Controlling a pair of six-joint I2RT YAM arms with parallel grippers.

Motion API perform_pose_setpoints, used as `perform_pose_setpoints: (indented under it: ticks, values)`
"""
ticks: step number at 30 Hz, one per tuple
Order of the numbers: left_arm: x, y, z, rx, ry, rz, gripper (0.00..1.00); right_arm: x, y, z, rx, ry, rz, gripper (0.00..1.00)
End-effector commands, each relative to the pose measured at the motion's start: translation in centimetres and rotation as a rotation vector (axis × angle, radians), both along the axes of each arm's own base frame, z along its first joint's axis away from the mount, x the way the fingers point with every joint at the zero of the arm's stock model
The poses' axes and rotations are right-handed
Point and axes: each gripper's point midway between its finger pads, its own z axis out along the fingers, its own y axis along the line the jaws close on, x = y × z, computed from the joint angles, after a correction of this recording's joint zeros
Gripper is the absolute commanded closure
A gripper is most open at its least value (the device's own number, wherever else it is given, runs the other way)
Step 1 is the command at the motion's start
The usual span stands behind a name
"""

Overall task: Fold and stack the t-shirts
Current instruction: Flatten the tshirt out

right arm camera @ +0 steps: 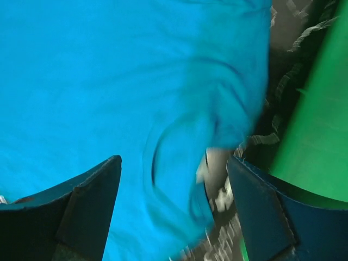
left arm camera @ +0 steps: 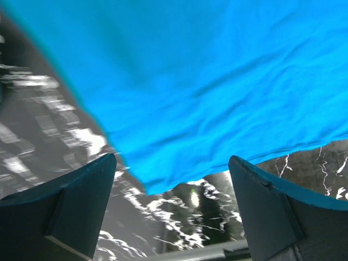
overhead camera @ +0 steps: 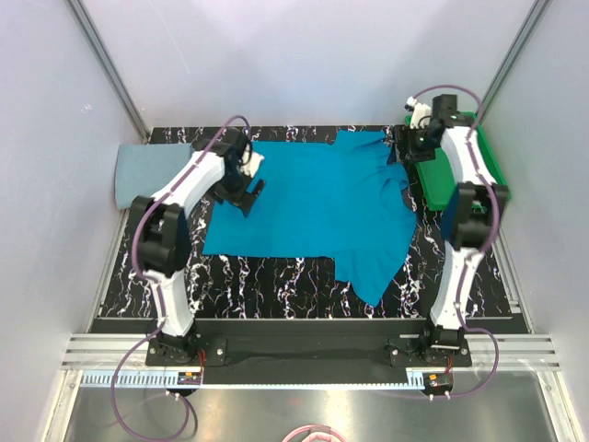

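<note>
Teal t-shirt (overhead camera: 313,203) lies spread out across the middle of the black marbled surface (overhead camera: 276,281), mostly flat, with one rumpled flap trailing toward the near right. Left gripper (overhead camera: 250,198) hovers over the shirt's left edge, jaws spread wide, nothing between them. In the left wrist view the left gripper (left arm camera: 173,160) looks down on the cloth's hem, which cuts diagonally across, with marbled surface showing just beneath it. Over on the far right, the right gripper (overhead camera: 409,147) sits above the shirt's far right corner, right beside the green tray (overhead camera: 492,170). The right wrist view is blurred, but the right gripper (right arm camera: 175,160) clearly has its jaws parted wide too, and nothing is pinched there. Below it are creased teal cloth (right arm camera: 109,81) and the tray's green wall (right arm camera: 315,125) along the right side. Grey-blue t-shirt (overhead camera: 147,170) lies at the far left corner of the surface, apart from the teal one and partly hidden behind the left arm
</note>
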Motion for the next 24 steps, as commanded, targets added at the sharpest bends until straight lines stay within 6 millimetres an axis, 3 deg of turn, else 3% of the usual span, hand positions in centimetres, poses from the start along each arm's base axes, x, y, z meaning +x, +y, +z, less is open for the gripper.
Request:
perform_pose_setpoints:
  ticks: [1,2,3,4,5,6,7,8,11,12,13,17,24]
  values:
    - [2.0,1.7,6.0,0.025,-0.257,-0.054,0.09,-2.4,-0.6,10.0,-0.162,-0.352,0.200,0.15]
    - [2.5,1.9,6.5,0.034,-0.306,-0.079,0.09,-4.4,-0.2,11.8,-0.199,-0.396,0.282,0.16]
    - [2.2,2.3,7.6,0.048,-0.348,-0.097,0.09,-6.8,0.9,10.2,-0.171,-0.349,0.354,0.19]
    - [1.3,3.0,6.3,0.082,-0.331,-0.143,0.09,-9.4,2.0,9.1,-0.163,-0.288,0.415,0.20]
    - [1.4,3.1,7.4,0.086,-0.391,-0.163,0.07,-12.0,2.4,8.2,-0.195,-0.270,0.493,0.20]
    - [1.0,3.6,7.3,0.112,-0.401,-0.188,0.07,-13.7,2.7,7.3,-0.217,-0.245,0.547,0.20]
    - [0.4,4.1,5.9,0.148,-0.397,-0.240,0.06,-16.4,4.2,7.2,-0.243,-0.232,0.640,0.21]
    - [0.0,4.6,5.7,0.170,-0.400,-0.264,0.01,-18.7,4.0,4.5,-0.284,-0.171,0.714,0.22]
    - [-1.7,5.3,4.5,0.205,-0.379,-0.354,0.01,-22.6,5.1,3.5,-0.329,-0.171,0.838,0.24]
    - [-2.0,5.5,4.5,0.210,-0.385,-0.355,0.01,-24.3,5.2,2.1,-0.324,-0.134,0.860,0.24]
    - [-2.3,5.7,3.9,0.212,-0.377,-0.354,0.01,-25.3,5.5,2.3,-0.330,-0.152,0.891,0.25]
    - [-2.6,6.6,3.6,0.257,-0.393,-0.337,0.06,-29.9,6.7,-0.1,-0.363,-0.147,1.058,0.27]
    - [-2.5,7.9,3.1,0.324,-0.394,-0.323,0.10,-35.5,6.9,-1.2,-0.395,-0.164,1.238,0.31]
